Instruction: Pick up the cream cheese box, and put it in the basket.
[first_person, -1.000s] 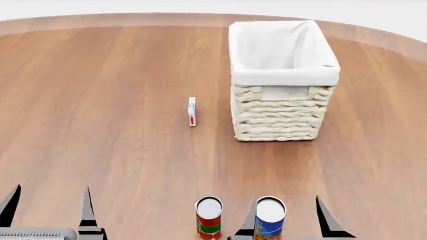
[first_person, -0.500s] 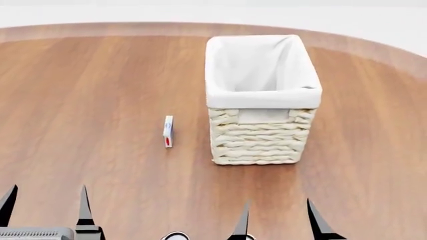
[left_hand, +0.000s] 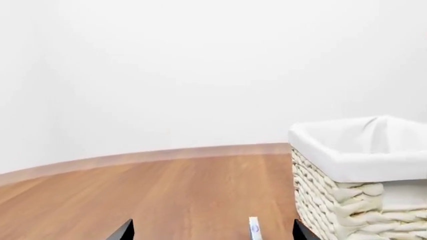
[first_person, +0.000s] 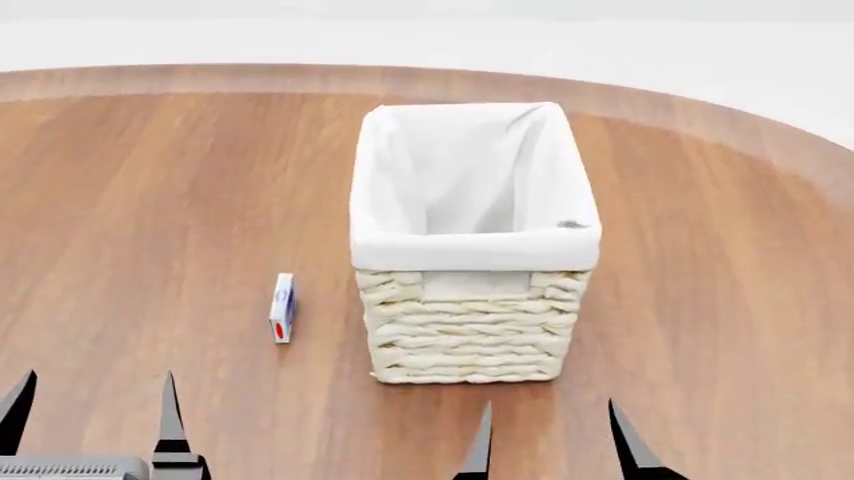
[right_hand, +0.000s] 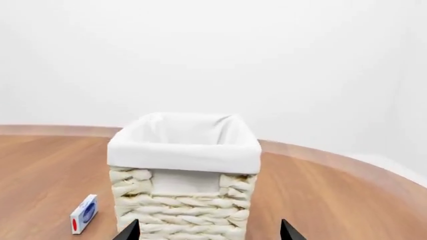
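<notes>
Wood table (first_person: 160, 200), smooth and rounded at its far edge, carries everything. Basket (first_person: 467, 300), a rectangular cream wicker weave with a white cloth liner folded over its rim, stands ahead of the right gripper (first_person: 550, 440). Cream cheese box (first_person: 282, 307), small, thin and white, stands on edge just left of the basket, ahead of the left gripper (first_person: 94, 412). Both grippers are spread wide, holding nothing.

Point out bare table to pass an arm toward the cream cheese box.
Bare wood lies left of the cream cheese box out to the table edge, and behind it. Tight spot: the strip between the box and the basket.
</notes>
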